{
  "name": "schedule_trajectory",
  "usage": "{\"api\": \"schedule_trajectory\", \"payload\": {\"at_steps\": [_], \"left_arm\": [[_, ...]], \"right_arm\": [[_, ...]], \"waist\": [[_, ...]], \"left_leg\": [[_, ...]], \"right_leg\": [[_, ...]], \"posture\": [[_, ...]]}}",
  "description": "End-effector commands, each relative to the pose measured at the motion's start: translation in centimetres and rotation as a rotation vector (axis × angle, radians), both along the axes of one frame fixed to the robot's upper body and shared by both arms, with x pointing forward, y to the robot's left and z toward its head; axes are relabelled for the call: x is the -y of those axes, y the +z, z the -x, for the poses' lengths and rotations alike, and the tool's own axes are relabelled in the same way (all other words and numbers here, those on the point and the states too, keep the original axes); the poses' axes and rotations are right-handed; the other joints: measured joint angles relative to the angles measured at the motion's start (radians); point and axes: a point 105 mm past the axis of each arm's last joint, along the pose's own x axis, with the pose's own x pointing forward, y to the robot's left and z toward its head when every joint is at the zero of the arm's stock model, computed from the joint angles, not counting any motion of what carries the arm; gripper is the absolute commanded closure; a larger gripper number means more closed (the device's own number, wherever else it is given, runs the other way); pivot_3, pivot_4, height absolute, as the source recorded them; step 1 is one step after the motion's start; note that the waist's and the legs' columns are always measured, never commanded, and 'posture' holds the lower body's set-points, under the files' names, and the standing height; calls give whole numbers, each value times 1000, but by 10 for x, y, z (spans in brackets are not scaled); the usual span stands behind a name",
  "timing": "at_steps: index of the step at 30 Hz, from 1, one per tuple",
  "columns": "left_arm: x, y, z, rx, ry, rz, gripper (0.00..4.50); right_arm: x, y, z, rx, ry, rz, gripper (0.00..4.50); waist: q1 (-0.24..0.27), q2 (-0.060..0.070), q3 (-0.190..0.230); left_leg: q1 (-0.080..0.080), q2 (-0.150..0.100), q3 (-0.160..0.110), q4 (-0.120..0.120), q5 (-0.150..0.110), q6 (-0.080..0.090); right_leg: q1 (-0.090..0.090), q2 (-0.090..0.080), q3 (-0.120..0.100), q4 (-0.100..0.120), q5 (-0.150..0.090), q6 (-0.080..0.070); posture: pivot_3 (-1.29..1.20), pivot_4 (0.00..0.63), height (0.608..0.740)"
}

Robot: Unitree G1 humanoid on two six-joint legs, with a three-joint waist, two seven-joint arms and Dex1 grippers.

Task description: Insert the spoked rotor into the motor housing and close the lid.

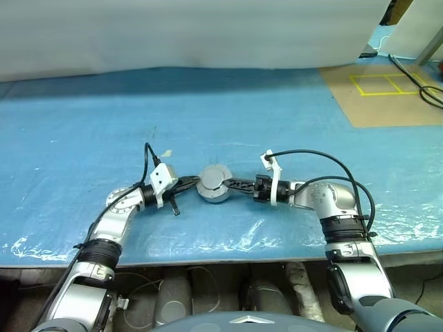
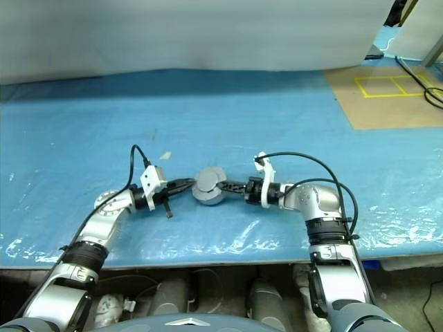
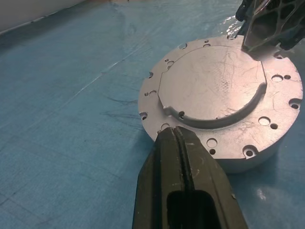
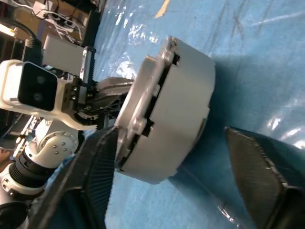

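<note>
The round grey motor housing (image 1: 216,194) stands on the blue sheet between my two grippers. The lid (image 3: 214,81) lies on top of it, plain grey face up. The spoked rotor is hidden. My left gripper (image 1: 196,182) is shut, and its tips (image 3: 176,131) touch the lid's rim on the left. My right gripper (image 4: 170,130) comes in from the right and is open around the housing (image 4: 186,95). One of its fingers (image 4: 95,176) lies against the lid's (image 4: 143,95) face. Its other finger (image 4: 262,171) stands clear of the housing's base.
The blue plastic sheet (image 1: 104,124) covers the whole table, whose front edge (image 1: 208,252) runs just below my arms. A brown board with yellow tape squares (image 1: 387,90) and black cables (image 1: 426,90) lies at the back right.
</note>
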Motion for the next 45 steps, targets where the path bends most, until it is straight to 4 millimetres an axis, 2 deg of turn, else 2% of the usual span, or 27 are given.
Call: {"api": "schedule_trajectory", "payload": {"at_steps": [1, 4, 6, 10, 15, 22, 27, 30, 34, 37, 38, 41, 43, 45], "left_arm": [[1, -14, 5, -42, -13, -38, 4500], [1, -14, 4, -42, -11, -38, 4500], [1, -14, 4, -42, -10, -39, 4500], [-1, -13, 3, -43, 0, -29, 4500], [-3, -3, -1, -52, 56, 76, 4500], [-14, 34, -6, -37, 118, 303, 4500], [-24, 56, -11, -62, 172, 440, 4500], [-38, 78, -9, -160, 197, 645, 4500], [-56, 77, -10, -230, 273, 698, 4500], [-70, 69, -14, -311, 337, 763, 4500], [-75, 73, -14, -347, 331, 844, 4500], [-78, 79, -8, -404, 273, 959, 4500], [-79, 78, -5, -426, 273, 975, 4500], [-79, 79, -4, -447, 267, 1018, 4105]], "right_arm": [[-2, -2, 2, 1, -3, 5, 2031], [-3, -4, 1, 3, -9, 11, 3076], [-4, -3, 0, 6, -11, 7, 3310], [-8, -2, -1, 5, -17, -5, 3318], [-12, -2, -1, -7, -22, -24, 3318], [-15, -9, -6, -19, -84, -28, 3318], [-22, -5, -8, -50, -109, -72, 3319], [-28, 2, -7, -63, -113, -118, 3319], [-35, 18, -7, -80, -107, -227, 3319], [-38, 47, -8, -78, -74, -372, 3319], [-39, 56, -10, -63, -71, -399, 3319], [-42, 87, -17, -2, -70, -478, 3319], [-44, 101, -20, 20, -70, -506, 3319], [-46, 111, -23, 34, -69, -525, 3319]], "waist": [[-1, 0, 0], [-3, 1, 0], [-2, 2, -1], [-3, 1, -1], [-3, 2, -1], [-7, 2, 0], [-7, 2, 0], [-8, 2, 0], [-8, 2, 0], [-6, 1, 2], [-6, 1, 2], [-5, 0, 3], [-3, 0, 3], [-2, 0, 3]], "left_leg": [[0, 0, 0, 0, 0, 0], [1, 0, 0, 0, 0, 0], [3, 0, 0, 0, 0, 0], [3, 0, 0, 0, 0, 0], [3, 0, 0, -1, 0, 0], [-1, 1, 1, -2, 0, 0], [-4, 1, 1, -3, 0, 0], [-5, 1, 1, -3, 0, 0], [-8, 1, 1, -4, 0, -1], [-12, 1, 1, -3, 0, -1], [-15, 1, 1, -3, 0, -1], [-26, 0, 0, 3, 1, -1], [-31, 0, -1, 4, 1, -1], [-31, 0, -1, 5, 1, -1]], "right_leg": [[0, 0, 0, 0, 0, 0], [0, 0, 0, 0, 0, 0], [2, 0, 1, 0, 0, 0], [2, 0, 1, 0, 0, 0], [1, 0, 1, 0, 0, 0], [-4, 1, 2, 0, 0, -1], [-8, 2, 1, 0, 0, -1], [-9, 2, 1, 0, 0, 0], [-12, 3, 1, 1, 0, -1], [-15, 3, 1, 0, 2, 3], [-18, 3, 1, 0, 2, 3], [-28, 4, 0, 8, 3, 4], [-34, 4, 0, 11, 3, 4], [-33, 4, -1, 11, 3, 4]], "posture": [[0, 150, 740], [0, 150, 740], [0, 150, 740], [0, 150, 740], [0, 150, 740], [0, 150, 740], [0, 150, 740], [0, 150, 740], [0, 150, 740], [0, 150, 740], [0, 150, 740], [0, 150, 740], [0, 150, 740], [0, 150, 740]]}}
